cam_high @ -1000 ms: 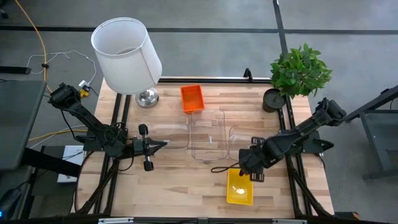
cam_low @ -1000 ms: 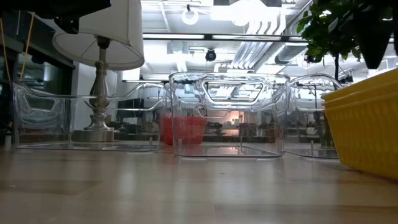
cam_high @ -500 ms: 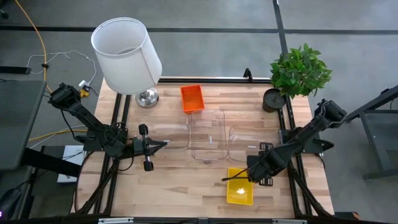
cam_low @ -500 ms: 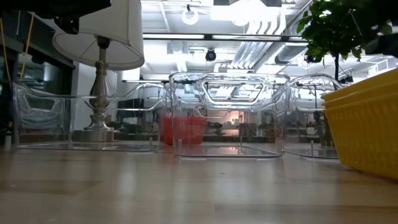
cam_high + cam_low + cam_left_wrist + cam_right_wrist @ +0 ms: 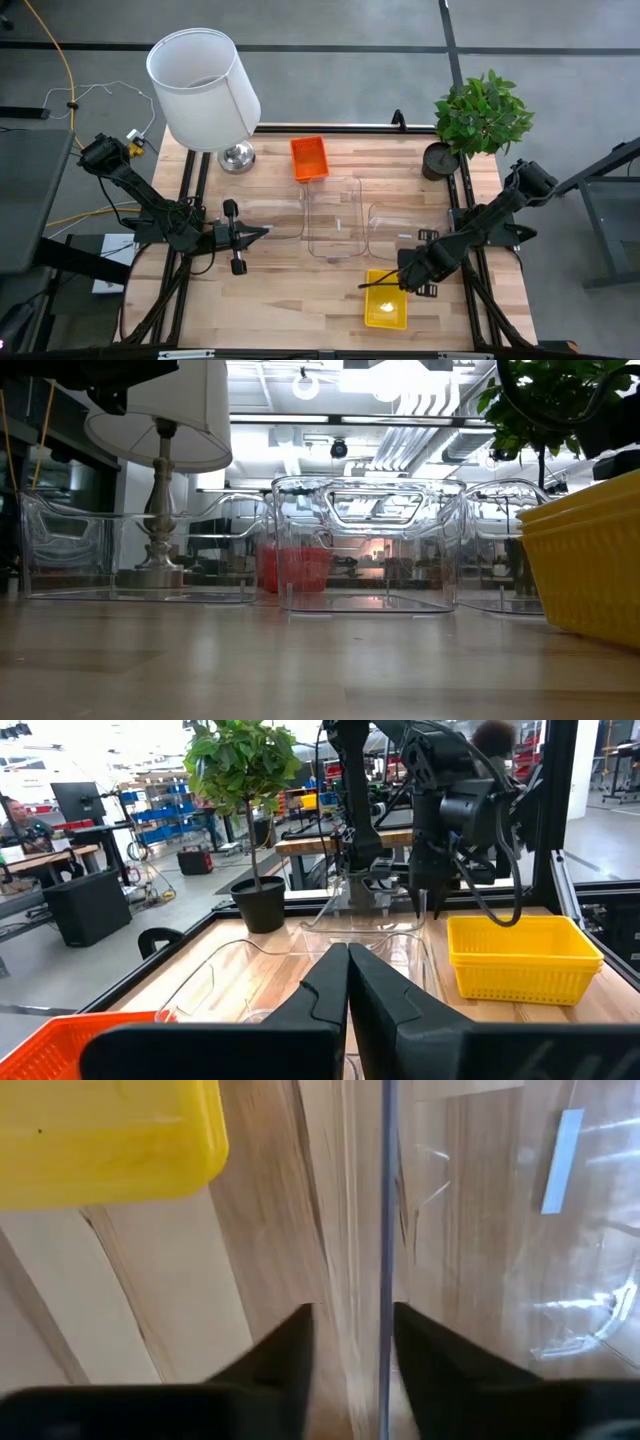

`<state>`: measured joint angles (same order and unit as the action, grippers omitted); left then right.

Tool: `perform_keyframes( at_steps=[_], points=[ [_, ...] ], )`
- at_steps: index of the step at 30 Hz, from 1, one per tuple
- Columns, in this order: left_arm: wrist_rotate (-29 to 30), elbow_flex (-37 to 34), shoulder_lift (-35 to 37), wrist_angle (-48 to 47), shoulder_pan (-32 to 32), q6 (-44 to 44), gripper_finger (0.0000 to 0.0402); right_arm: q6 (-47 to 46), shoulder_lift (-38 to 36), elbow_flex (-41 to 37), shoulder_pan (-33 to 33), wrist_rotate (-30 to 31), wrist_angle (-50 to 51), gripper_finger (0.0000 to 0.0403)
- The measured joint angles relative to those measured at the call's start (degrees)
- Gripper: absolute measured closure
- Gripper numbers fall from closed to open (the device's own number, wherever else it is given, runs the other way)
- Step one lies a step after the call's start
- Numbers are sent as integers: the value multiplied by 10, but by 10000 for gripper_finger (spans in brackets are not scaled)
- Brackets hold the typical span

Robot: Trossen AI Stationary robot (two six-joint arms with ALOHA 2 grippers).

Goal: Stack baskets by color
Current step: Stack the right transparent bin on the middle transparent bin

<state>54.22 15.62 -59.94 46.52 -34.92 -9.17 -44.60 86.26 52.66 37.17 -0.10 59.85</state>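
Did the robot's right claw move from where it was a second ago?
Yes. In the high view the right gripper has shifted a little and come down, and still sits at the yellow basket.

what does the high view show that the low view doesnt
Only the high view shows both arms: the left gripper shut beside the clear bins, the right gripper beside the yellow perforated plastic basket. Only the low view shows the room's ceiling lights. Both show the white-shaded lamp, the orange-red basket, the clear transparent rectangular bins and the potted plant.
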Motion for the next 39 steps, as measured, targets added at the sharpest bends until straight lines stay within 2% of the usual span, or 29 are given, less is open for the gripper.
perform_keyframes(
  at_steps=[2, 4, 7, 9, 13, 18, 21, 25, 30, 34, 39],
  points=[
    [0, 0, 0, 0, 0, 0, 401, 5, 0, 9, 0, 1, 8, 360],
    [0, 0, 0, 0, 0, 0, 402, 19, 0, 22, 0, 1, 19, 389],
    [0, 0, 0, 0, 0, 0, 402, 10, 0, 54, 0, 12, 60, 382],
    [0, 0, 0, 0, 0, 0, 402, 9, 0, 88, 0, 18, 101, 395],
    [0, 0, 0, 0, 0, 0, 401, -14, -1, 172, 0, 62, 172, 399],
    [0, 0, 0, 0, 0, 0, 402, -33, -1, 254, 0, 98, 199, 402],
    [0, 0, 0, 0, 0, 0, 402, -40, -1, 272, 0, 121, 191, 400],
    [0, 0, 0, 0, 0, 0, 402, -58, -1, 254, 0, 116, 159, 393],
    [0, 0, 0, 0, 0, 0, 402, -99, -1, 181, 2, 63, 153, 354],
    [0, 0, 0, 0, 0, 0, 402, -119, -1, 120, 12, 54, 111, 287],
    [0, 0, 0, 0, 0, 0, 401, -92, -1, 67, 21, 58, 59, 201]
  ],
)
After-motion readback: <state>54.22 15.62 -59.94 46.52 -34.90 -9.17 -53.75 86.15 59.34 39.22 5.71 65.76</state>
